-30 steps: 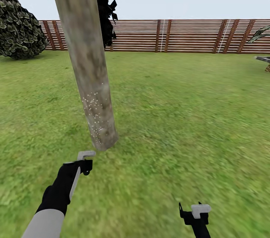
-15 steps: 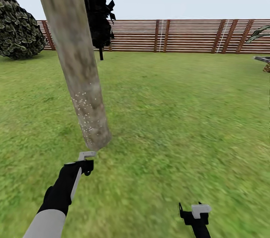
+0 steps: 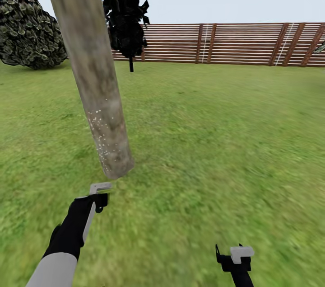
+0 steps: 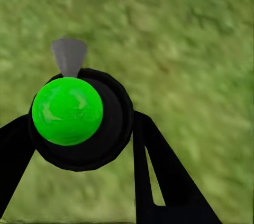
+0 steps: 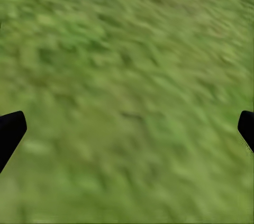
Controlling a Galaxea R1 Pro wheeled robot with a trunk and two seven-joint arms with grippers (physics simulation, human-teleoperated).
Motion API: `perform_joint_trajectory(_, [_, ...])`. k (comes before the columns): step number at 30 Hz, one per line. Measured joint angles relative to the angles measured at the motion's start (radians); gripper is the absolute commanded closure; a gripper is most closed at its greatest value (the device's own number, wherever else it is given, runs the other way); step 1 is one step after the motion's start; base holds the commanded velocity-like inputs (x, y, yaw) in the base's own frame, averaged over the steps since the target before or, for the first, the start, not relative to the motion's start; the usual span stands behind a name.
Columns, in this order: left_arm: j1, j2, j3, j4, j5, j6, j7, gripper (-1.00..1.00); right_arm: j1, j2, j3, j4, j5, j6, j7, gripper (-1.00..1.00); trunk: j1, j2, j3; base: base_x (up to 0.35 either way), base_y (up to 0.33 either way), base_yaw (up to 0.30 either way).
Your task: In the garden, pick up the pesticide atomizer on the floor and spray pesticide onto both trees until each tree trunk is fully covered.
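Grey-brown tree trunk (image 3: 92, 70), speckled low down with whitish pesticide (image 3: 104, 131), leans toward 11 o'clock; its base meets the floor (image 3: 203, 142) just beyond the left gripper (image 3: 97, 193), at 12 o'clock from it. The left jaws are clamped on the pesticide atomizer (image 4: 79, 118), a black body with a green cap, its grey nozzle aimed at the trunk foot. The right gripper (image 3: 234, 257), farther off at 5 o'clock, hangs empty with jaws apart. The trunk's upper part is cut off; a round bush (image 3: 29, 31) and fence (image 3: 225, 43) stand behind.
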Motion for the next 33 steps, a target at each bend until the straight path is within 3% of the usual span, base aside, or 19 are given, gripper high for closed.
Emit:
perform_joint_trajectory(20, [0.000,-0.015,0.005,0.046,0.004,-0.003,-0.003,1.00,0.000,0.000,0.000,0.000,0.001,-0.001,0.000,-1.00,0.000,0.000,0.000,0.085,-0.269,0.267])
perform_joint_trajectory(33, [0.000,-0.007,0.004,0.047,0.004,-0.003,0.005,1.00,0.000,0.000,0.000,0.000,0.001,-0.001,0.001,-1.00,0.000,0.000,0.000,0.160,-0.253,0.023])
